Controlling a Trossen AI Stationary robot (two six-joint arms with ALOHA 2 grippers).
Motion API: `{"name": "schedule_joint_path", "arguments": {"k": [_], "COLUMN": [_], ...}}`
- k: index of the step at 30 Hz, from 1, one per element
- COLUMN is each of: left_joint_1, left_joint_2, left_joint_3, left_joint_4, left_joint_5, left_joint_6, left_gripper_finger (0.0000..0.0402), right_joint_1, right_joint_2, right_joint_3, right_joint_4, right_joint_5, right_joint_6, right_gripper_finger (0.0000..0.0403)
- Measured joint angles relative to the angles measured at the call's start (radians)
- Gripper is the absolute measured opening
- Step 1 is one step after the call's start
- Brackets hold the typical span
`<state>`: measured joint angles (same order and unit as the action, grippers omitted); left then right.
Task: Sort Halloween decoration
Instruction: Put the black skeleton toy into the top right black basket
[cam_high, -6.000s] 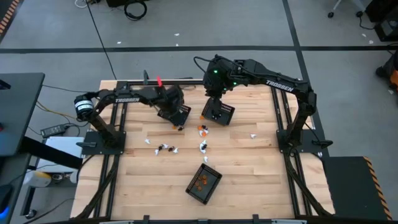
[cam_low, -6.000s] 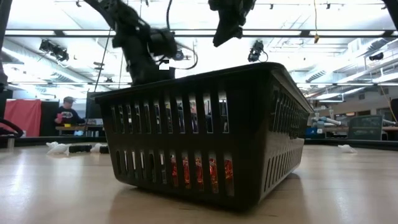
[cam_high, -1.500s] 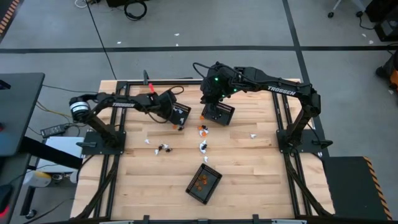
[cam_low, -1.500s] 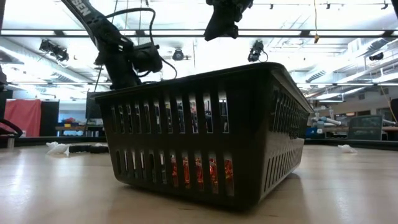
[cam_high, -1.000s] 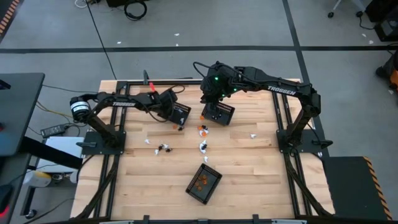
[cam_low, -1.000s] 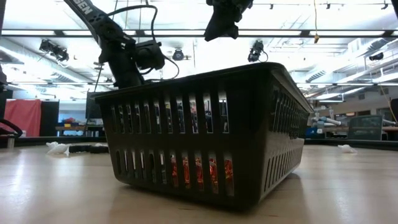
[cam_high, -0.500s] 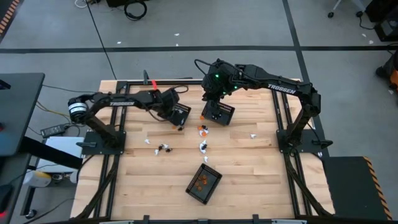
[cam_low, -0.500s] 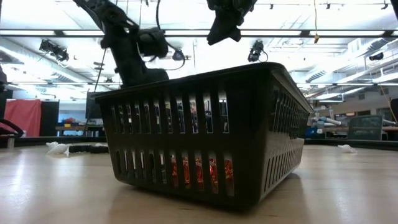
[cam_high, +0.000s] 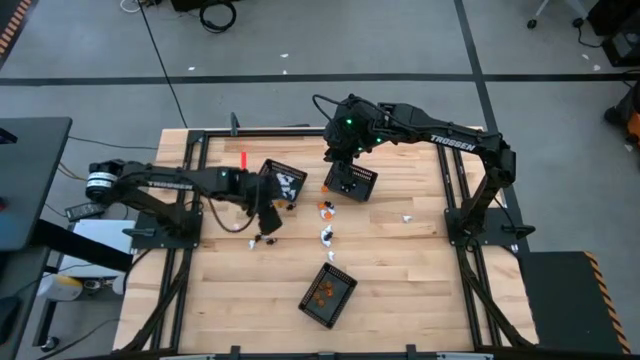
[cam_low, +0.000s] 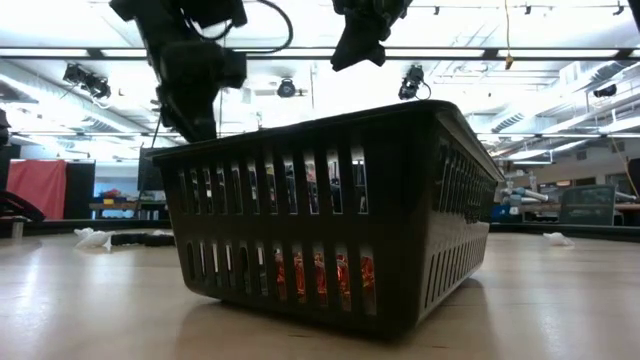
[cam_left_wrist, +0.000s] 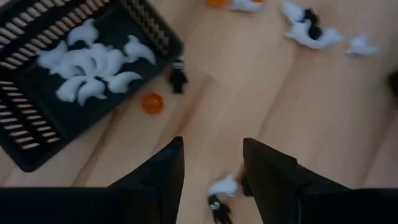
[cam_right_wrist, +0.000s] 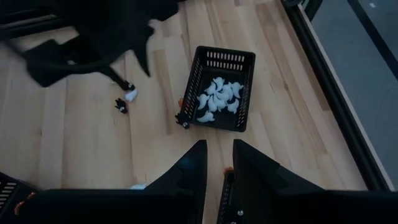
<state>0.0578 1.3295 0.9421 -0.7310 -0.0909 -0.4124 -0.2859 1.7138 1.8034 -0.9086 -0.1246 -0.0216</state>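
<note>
Left hand (cam_left_wrist: 211, 171) hovering spread above a small white and black trinket (cam_left_wrist: 222, 188) on the wooden bench (cam_high: 400, 270). Right hand (cam_right_wrist: 216, 163) hanging nearly pressed together, pinching nothing visible, over a black basket (cam_high: 351, 181). Sitting nearby, a second basket (cam_right_wrist: 219, 97) holding white ghost trinkets (cam_left_wrist: 93, 68). Lying nearer the front, a third basket (cam_high: 329, 294) holding orange trinkets (cam_high: 323, 292). Scattering loose between them, more decorations (cam_high: 326, 236).

Dark arms (cam_high: 455, 141) — white "TROSSEN" lettering

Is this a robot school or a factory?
Probably a robot lab or workshop. Two robot arms are bolted to a wooden table on a grey floor, long ceiling lights hang overhead, and desks with equipment stand behind.
</note>
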Motion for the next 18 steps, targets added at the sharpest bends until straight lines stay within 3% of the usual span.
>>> {"name": "schedule_joint_path", "arguments": {"k": [5, 11, 18], "left_joint_1": [-0.091, -0.157, -0.226], "left_joint_2": [0.013, 0.015, 0.115], "left_joint_3": [-0.003, -0.072, -0.117], "left_joint_4": [-0.021, 0.089, 0.228], "left_joint_5": [-0.049, -0.025, -0.02], "left_joint_6": [-0.027, -0.093, -0.104], "left_gripper_finger": [0.0171, 0.0171, 0.0171], "right_joint_1": [0.002, 0.008, 0.008], "right_joint_2": [0.0, 0.0, 0.0], "right_joint_3": [0.0, 0.0, 0.0], "right_joint_4": [0.001, 0.002, 0.002], "right_joint_5": [0.0, -0.005, -0.008], "right_joint_6": [0.0, -0.005, -0.007], "right_gripper_finger": [0.0083, 0.0083, 0.0083]}}
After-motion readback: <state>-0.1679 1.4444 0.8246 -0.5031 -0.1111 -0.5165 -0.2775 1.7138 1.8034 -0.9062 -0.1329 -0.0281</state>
